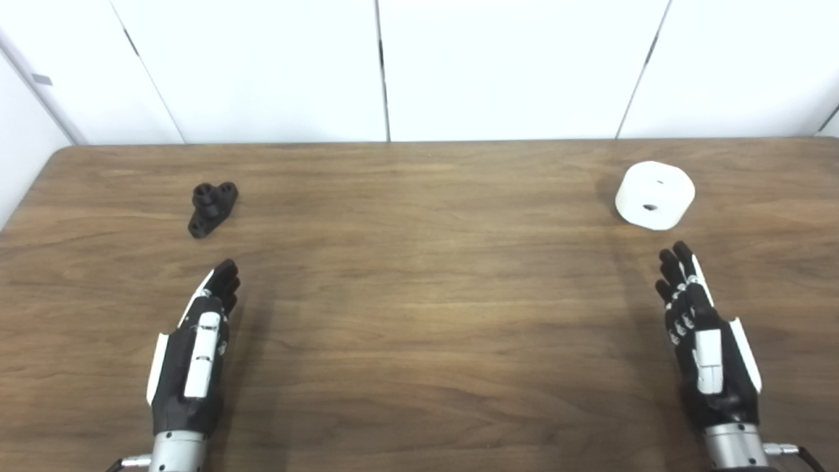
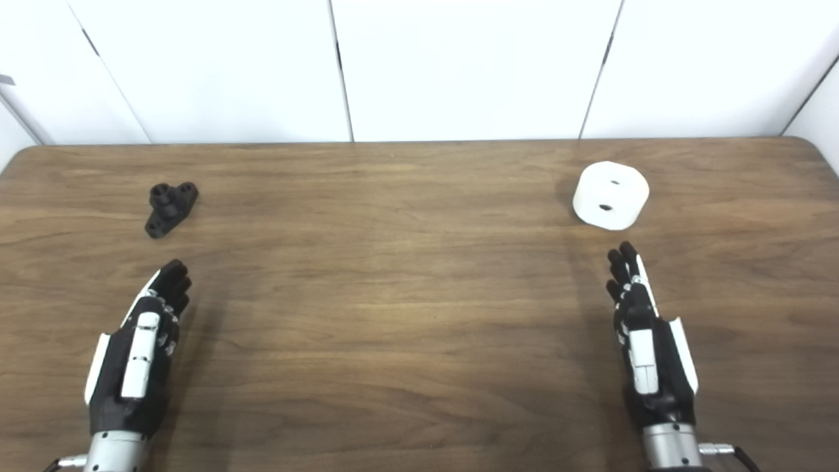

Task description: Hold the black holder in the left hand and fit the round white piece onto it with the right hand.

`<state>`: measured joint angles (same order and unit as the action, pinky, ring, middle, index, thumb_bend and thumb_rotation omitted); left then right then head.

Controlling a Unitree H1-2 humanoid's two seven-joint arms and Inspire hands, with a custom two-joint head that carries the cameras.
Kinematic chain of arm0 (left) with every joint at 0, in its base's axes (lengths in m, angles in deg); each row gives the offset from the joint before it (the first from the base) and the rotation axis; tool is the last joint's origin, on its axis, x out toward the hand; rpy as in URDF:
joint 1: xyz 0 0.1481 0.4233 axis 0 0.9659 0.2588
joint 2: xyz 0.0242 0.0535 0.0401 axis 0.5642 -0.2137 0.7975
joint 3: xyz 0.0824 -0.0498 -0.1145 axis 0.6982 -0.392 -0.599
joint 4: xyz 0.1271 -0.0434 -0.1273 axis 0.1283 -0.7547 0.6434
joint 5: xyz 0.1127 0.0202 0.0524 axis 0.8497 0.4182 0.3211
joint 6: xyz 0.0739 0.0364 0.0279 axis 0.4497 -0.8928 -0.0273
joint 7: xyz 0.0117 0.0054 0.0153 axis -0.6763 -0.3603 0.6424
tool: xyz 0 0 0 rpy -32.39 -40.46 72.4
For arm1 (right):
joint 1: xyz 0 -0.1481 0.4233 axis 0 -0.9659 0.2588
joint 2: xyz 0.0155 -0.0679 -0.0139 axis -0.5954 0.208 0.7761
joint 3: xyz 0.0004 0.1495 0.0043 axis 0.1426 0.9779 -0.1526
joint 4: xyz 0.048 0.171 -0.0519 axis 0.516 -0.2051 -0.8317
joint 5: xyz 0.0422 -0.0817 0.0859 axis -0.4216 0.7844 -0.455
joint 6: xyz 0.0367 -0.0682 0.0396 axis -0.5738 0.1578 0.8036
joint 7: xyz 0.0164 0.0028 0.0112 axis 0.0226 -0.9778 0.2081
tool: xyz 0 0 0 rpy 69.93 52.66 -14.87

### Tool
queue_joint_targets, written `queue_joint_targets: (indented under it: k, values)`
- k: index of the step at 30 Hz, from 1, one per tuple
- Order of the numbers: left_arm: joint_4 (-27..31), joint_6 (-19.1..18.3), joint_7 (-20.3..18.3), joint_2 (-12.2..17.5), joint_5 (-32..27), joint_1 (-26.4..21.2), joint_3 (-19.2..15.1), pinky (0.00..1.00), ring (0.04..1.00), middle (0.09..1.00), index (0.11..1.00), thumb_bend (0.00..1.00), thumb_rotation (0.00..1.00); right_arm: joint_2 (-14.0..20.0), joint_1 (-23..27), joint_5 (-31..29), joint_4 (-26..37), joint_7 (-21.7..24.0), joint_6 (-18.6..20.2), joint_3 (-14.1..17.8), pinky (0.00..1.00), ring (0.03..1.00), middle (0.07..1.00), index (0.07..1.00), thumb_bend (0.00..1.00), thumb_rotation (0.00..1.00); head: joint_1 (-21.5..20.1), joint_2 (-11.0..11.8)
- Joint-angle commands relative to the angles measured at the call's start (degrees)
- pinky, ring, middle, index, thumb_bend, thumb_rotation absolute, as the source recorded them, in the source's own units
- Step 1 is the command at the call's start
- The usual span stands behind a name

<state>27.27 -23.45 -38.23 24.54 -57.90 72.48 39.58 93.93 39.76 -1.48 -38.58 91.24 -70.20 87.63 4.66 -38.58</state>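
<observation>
Table: brown wood-grain tabletop (image 1: 419, 314), rounded far corners, white panelled wall (image 1: 511, 65) behind it.
Holder: small black plastic holder (image 1: 212, 208) with a raised round socket in the middle and a holed lug at each end; lies flat on the table, far left side, long axis slanted from near-left to far-right.
White piece: round white plastic cylinder piece (image 1: 655, 195), short and thick, two small dark holes on its upper face; sits on the table at far right, tipped a bit toward the camera.
Left hand: black-and-white robotic left hand (image 1: 196, 351), released, fingers stretched forward and close together, edge-on with thumb side up, grasping nothing; near side of the holder, fingertips (image 1: 225, 275) point toward it, clear gap between.
Right hand: black-and-white robotic right hand (image 1: 704, 341), also released, fingers straight and pointing away, empty; fingertips (image 1: 675, 259) just short of the white piece, not touching.
Contact with table: neither hand rests on the wood, both hang above it.
Spacing: holder and white piece well apart, opposite sides of the table; each hand on its own side.
Task state: holder not picked up, white piece not fitted.
</observation>
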Motion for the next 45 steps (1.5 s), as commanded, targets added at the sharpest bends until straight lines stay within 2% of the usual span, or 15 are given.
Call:
queue_joint_targets:
  k: [1,10,13,17,21,27,36,42,45]
  values:
    - [1.0,2.3,0.4,-1.5,0.2,0.1,0.0,1.00,0.966,0.947,0.904,0.33,0.74,-0.3,-0.3,0.5,-2.5,0.0,-1.7,0.6,1.00,0.996,0.969,0.983,0.68,1.00,0.2,0.0]
    - [0.9,2.5,0.9,-1.9,1.2,0.1,0.4,1.00,0.967,0.941,0.890,0.33,0.75,0.1,-0.2,-0.4,-3.4,0.7,-2.2,0.8,1.00,1.000,0.974,0.984,0.68,1.00,2.0,0.9]
    - [0.4,3.1,1.2,-2.2,1.7,0.0,0.9,1.00,0.962,0.939,0.888,0.33,0.75,0.7,0.2,-0.4,-4.6,1.1,-3.6,0.9,1.00,1.000,0.980,0.996,0.66,1.00,4.5,1.8]
    - [-0.6,4.5,1.6,-3.0,2.1,0.2,1.7,1.00,0.956,0.932,0.881,0.36,0.75,1.3,0.3,-1.2,-6.1,2.0,-5.2,1.5,1.00,1.000,0.982,1.000,0.64,1.00,8.3,3.9]
    - [-1.4,5.6,2.4,-3.8,3.5,0.5,2.7,0.99,0.944,0.914,0.874,0.34,0.75,1.7,0.4,-1.8,-7.8,3.1,-6.8,2.1,1.00,1.000,0.983,0.999,0.64,1.00,11.2,5.9]
    - [-1.9,6.1,3.9,-4.6,6.4,0.9,4.3,0.97,0.939,0.914,0.874,0.35,0.74,2.4,0.7,-3.1,-9.5,4.4,-6.3,2.6,1.00,1.000,0.986,0.998,0.70,1.00,13.5,7.9]
    - [-2.8,7.6,3.9,-4.6,6.6,1.3,5.9,0.98,0.951,0.929,0.887,0.34,0.73,2.8,0.6,-5.1,-10.3,5.7,-5.7,3.0,1.00,1.000,0.994,1.000,0.66,1.00,15.0,9.4]
    - [-3.0,8.1,4.6,-4.6,7.3,1.3,6.1,0.98,0.952,0.929,0.887,0.32,0.71,2.9,0.5,-5.0,-10.1,5.8,-5.1,3.0,1.00,1.000,0.998,1.000,0.68,1.00,14.0,9.6]
    - [-2.0,7.8,4.9,-4.7,7.2,1.6,6.1,0.98,0.953,0.928,0.887,0.31,0.66,2.9,0.2,-5.2,-9.7,5.9,-5.1,3.0,1.00,1.000,0.991,0.998,0.68,1.00,13.5,9.6]
